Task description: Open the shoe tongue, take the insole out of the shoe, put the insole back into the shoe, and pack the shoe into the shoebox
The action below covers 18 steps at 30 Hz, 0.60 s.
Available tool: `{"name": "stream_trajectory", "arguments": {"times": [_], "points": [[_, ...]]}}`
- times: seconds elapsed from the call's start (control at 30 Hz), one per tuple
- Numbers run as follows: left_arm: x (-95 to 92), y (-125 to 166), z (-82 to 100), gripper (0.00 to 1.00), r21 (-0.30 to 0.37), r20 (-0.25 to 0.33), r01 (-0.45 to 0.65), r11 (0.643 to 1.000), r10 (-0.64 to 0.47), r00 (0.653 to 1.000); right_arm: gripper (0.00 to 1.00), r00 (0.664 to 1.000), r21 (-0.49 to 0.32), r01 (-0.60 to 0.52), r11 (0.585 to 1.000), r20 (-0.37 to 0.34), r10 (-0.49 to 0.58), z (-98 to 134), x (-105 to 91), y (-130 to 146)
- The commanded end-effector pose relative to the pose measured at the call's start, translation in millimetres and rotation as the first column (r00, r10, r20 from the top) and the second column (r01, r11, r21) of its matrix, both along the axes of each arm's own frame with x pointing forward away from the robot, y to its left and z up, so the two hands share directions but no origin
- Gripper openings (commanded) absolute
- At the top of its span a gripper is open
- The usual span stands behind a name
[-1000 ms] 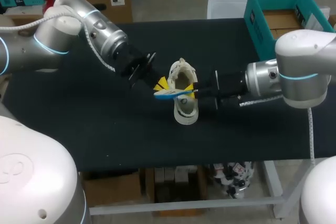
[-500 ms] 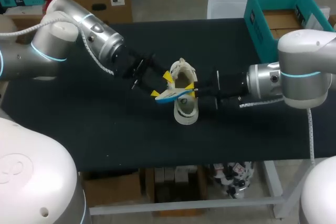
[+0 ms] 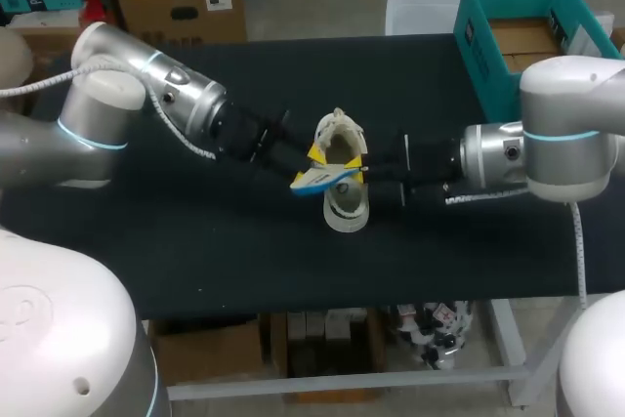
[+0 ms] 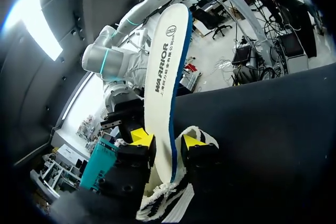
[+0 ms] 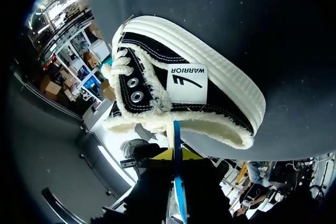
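On the black table [image 3: 195,241], about midway between its left and right edges, the black canvas shoe [image 3: 347,210] stands on its white sole. Its long axis runs from far edge to near edge, with the toe toward the far edge, and the teal shoebox [image 3: 488,56] sits at the far right corner. The white insole [image 3: 314,181] with blue rim is held just above the shoe's opening, crosswise to the shoe, and the left gripper [image 3: 312,167] is closing around one end while the right gripper [image 3: 359,171] pinches the other, with fingers pressed on both faces.
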<state>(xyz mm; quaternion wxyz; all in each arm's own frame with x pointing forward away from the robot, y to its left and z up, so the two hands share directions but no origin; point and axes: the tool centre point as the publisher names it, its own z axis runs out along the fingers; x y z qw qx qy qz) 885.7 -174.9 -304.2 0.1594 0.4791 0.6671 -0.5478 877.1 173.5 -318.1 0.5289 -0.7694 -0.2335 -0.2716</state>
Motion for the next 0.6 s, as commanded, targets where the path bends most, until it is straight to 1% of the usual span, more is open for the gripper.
{"name": "stream_trajectory", "arguments": {"times": [0.03,0.17,0.3,0.53,0.6], "points": [[0.1,-2,-1.0,0.0,0.01,0.008,-0.024,1.0,0.024,1.0,0.0,1.0,0.007,-0.011,1.0,0.001,0.011,-1,1.6,-1],[3.8,-3,-3.1,0.0,0.02,0.002,-0.023,1.0,0.023,1.0,0.0,0.999,-0.013,-0.031,0.999,0.007,0.031,-1,1.0,-1],[6.5,-4,-5.7,0.0,0.029,-0.002,-0.017,0.999,0.017,1.0,0.0,0.999,-0.012,-0.034,0.999,0.012,0.034,-2,1.9,-2],[12.0,-6,-10.7,0.0,0.039,-0.002,-0.001,0.999,0.001,1.0,0.0,0.997,-0.037,-0.069,0.997,0.037,0.07,-6,6.8,3],[14.7,-8,-13.2,0.0,0.044,-0.008,0.011,0.999,-0.01,1.0,0.0,0.995,-0.044,-0.081,0.996,0.055,0.083,-6,7.6,3]]}}
